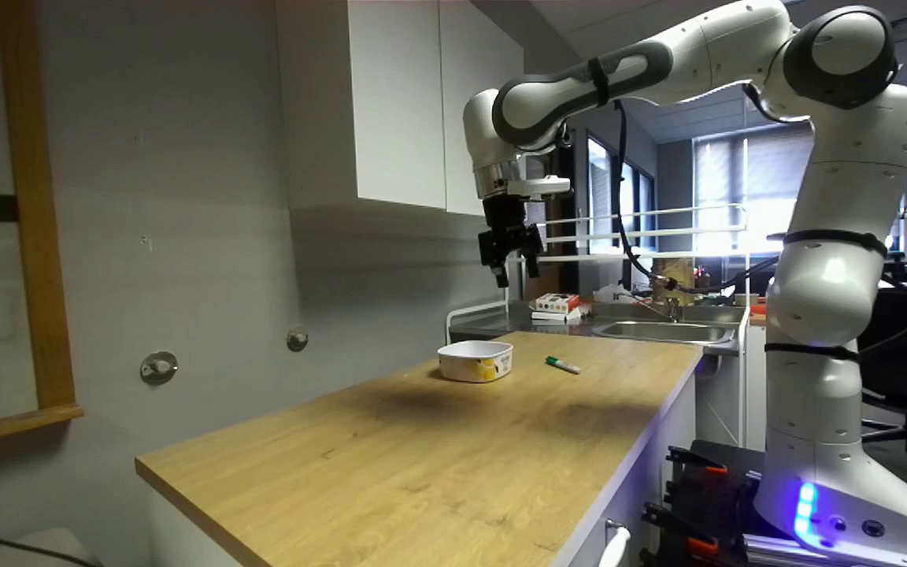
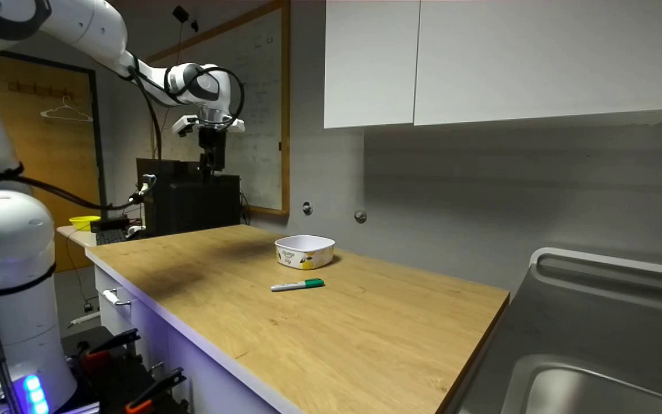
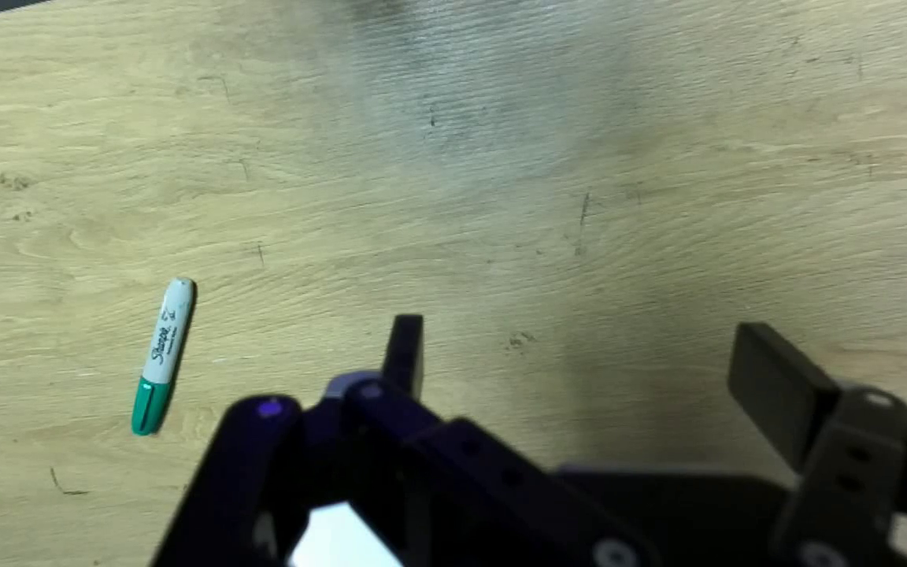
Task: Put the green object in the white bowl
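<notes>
Jaws wide apart, green-capped marker on the counter below, left of them in wrist view.

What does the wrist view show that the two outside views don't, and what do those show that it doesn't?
Only the wrist view: readable Sharpie lettering on the green-capped marker.

Only the exterior views: the robot's arm, the wall cabinets and a plainly recognizable white bowl. A white patch at the wrist view's bottom edge may be part of it; I cannot tell.

Shared: the marker lying on the wooden counter, and the gripper.
</notes>
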Tool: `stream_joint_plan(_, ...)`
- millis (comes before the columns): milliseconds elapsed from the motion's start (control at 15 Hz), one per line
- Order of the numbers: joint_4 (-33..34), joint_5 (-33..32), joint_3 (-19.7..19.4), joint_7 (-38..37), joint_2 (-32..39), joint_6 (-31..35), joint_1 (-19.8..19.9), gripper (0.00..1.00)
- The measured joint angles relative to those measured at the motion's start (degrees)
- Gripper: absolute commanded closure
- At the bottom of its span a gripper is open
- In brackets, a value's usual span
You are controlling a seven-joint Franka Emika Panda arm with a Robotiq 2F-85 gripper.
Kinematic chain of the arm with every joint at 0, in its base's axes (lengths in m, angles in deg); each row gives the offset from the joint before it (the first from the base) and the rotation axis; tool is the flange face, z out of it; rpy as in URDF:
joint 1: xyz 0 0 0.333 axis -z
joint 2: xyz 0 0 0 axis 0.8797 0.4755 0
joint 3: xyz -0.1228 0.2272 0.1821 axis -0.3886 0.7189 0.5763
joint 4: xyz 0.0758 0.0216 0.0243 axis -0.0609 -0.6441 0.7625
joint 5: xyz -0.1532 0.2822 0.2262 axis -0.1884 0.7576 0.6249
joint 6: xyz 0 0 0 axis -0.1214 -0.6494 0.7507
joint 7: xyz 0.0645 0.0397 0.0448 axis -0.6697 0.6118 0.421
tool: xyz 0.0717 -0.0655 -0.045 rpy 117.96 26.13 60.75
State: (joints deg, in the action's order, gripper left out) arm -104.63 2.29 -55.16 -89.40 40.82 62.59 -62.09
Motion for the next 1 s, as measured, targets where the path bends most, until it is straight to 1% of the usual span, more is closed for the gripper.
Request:
stream_joint_plan(267, 0.0, 0.0, 0.0, 0.0, 0.0, 0.0, 0.0, 0.00)
stream_joint_plan(600, 0.0, -0.7, -1.4, 0.0, 0.1, 0.1, -0.5, 0.00)
stream_joint_plan(800, 0.7, -1.9, -3.7, 0.0, 1.1, 0.3, -0.1, 0.00)
stream_joint_plan(1000, 2.7, -2.1, -7.2, 0.6, 3.2, 0.6, 1.4, 0.00)
